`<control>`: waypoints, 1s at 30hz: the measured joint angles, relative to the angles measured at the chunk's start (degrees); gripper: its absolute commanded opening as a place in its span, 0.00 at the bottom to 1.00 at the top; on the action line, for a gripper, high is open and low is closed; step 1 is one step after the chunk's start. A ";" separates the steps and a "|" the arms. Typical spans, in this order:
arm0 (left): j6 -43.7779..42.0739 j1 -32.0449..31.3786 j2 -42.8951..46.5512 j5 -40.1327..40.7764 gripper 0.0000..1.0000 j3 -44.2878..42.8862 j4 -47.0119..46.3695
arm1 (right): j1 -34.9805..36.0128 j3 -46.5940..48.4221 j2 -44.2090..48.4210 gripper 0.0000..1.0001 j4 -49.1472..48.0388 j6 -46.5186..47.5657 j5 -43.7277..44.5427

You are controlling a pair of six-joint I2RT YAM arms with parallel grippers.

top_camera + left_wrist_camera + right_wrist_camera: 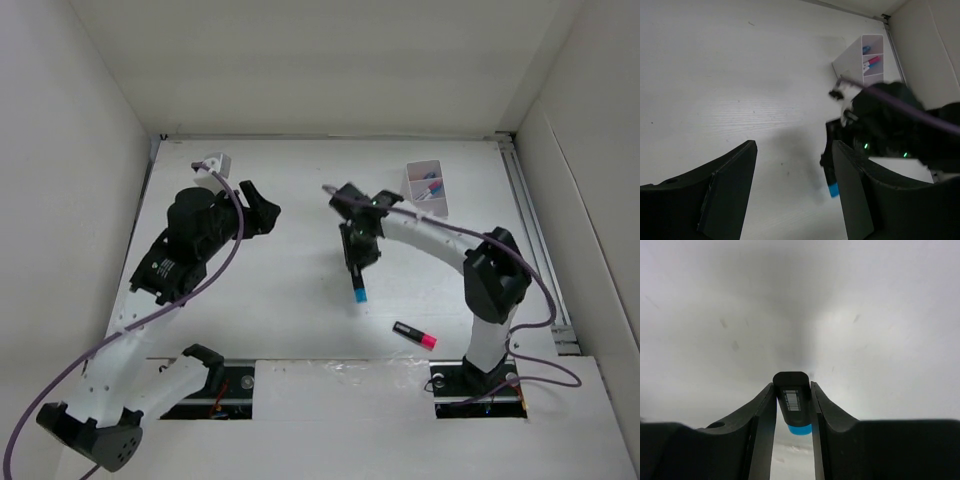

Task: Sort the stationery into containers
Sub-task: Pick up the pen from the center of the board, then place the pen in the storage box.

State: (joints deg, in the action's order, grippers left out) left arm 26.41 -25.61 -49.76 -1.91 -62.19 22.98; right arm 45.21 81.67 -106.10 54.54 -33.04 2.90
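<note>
My right gripper (355, 262) is shut on a black marker with a blue end (359, 294), holding it over mid-table. In the right wrist view the marker (793, 402) sits upright between the fingers of this gripper (793, 390). It also shows in the left wrist view (832, 186). A second black marker with a pink end (414, 335) lies on the table in front of the right arm. The white three-compartment box (414, 186) stands at the back right with blue and pink pieces inside, and is also in the left wrist view (852, 62). My left gripper (262, 212) is open and empty (795, 145).
White walls enclose the table on the left, back and right. A metal rail (535, 240) runs along the right edge. A purple cable (225, 265) loops from the left arm. The right arm (900, 125) fills the right of the left wrist view.
</note>
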 measured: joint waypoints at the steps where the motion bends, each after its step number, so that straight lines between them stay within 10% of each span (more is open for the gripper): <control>1: -0.02 0.00 -0.87 -0.79 0.59 0.31 -0.37 | -1.86 2.86 0.17 0.00 -0.13 -0.26 0.85; 13: -0.76 0.00 -8.90 -8.04 0.59 7.80 -4.50 | -33.03 18.14 4.63 0.00 -10.73 -11.72 25.42; 30: -2.56 0.00 -10.14 -9.31 0.59 8.57 -7.58 | -34.10 6.80 4.59 0.00 -16.37 -21.00 36.39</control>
State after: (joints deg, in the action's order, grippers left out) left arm 23.86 -25.61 -59.90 -11.22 -53.63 15.40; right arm 11.11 88.47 -101.51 38.17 -54.04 39.29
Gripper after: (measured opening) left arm 0.585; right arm 0.351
